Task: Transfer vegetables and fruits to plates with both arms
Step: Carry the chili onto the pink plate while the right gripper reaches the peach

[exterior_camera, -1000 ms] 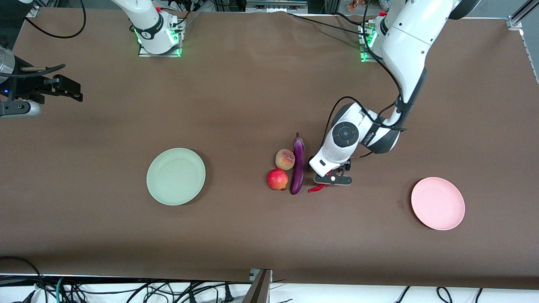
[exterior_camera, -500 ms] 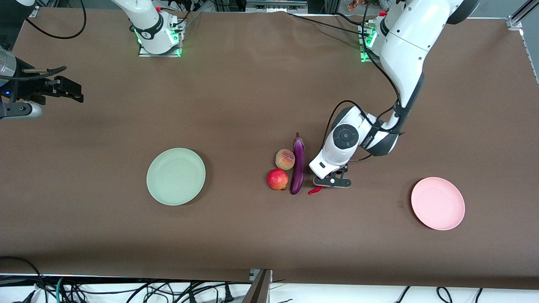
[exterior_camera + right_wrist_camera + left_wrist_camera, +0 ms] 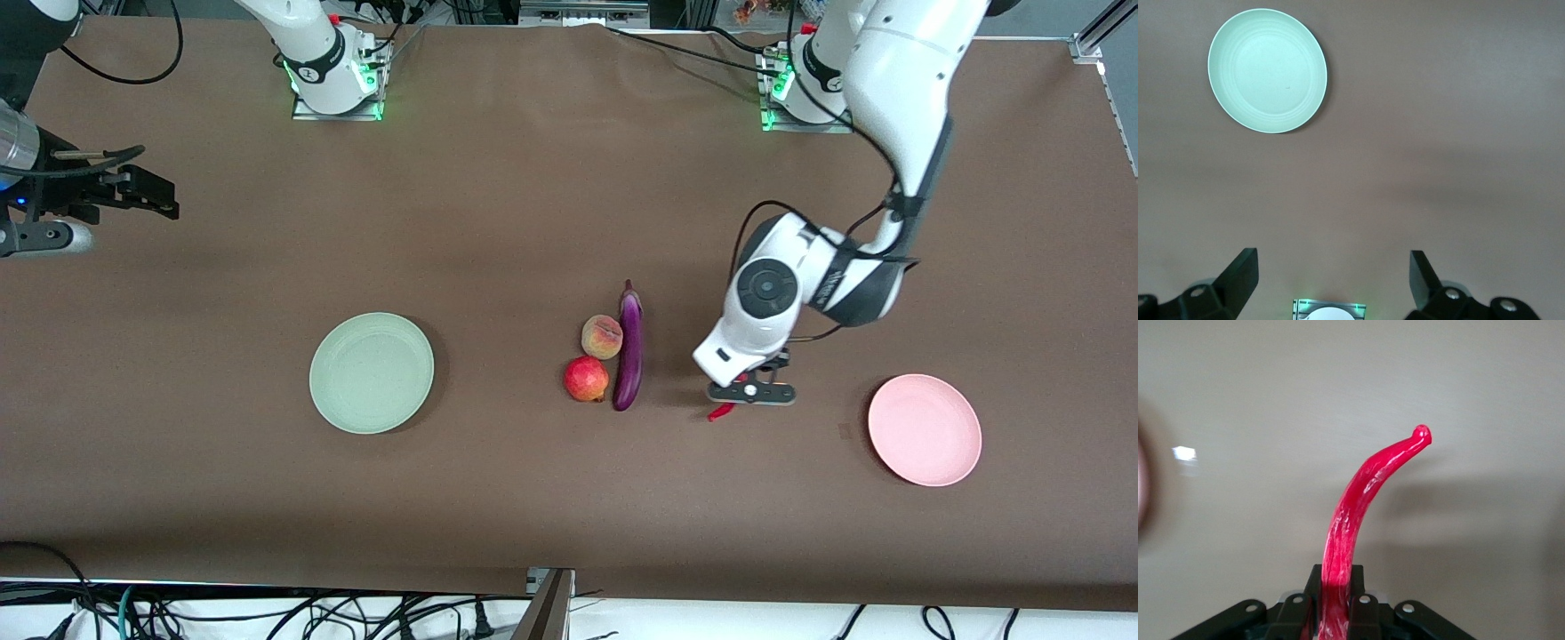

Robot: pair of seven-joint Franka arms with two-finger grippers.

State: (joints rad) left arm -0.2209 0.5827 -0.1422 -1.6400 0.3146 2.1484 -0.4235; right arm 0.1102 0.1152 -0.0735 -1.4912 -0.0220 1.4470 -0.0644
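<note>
Brown table (image 3: 498, 222) at centre frame: left gripper (image 3: 751, 393) pinching the chili (image 3: 1358, 520), mostly hidden from the front; right gripper (image 3: 1331, 280) spread wide, waiting.

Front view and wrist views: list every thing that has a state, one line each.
Left gripper: shut on the chili pepper, over the table.
Right gripper: open, waiting.
Eggplant, peach, pomegranate: on the table.
Green plate: empty.
Pink plate: empty.

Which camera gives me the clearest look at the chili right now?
The left wrist view: the chili fills it, clamped in the left claw. The front view shows only a red tip under that claw. The right wrist view misses it.
</note>
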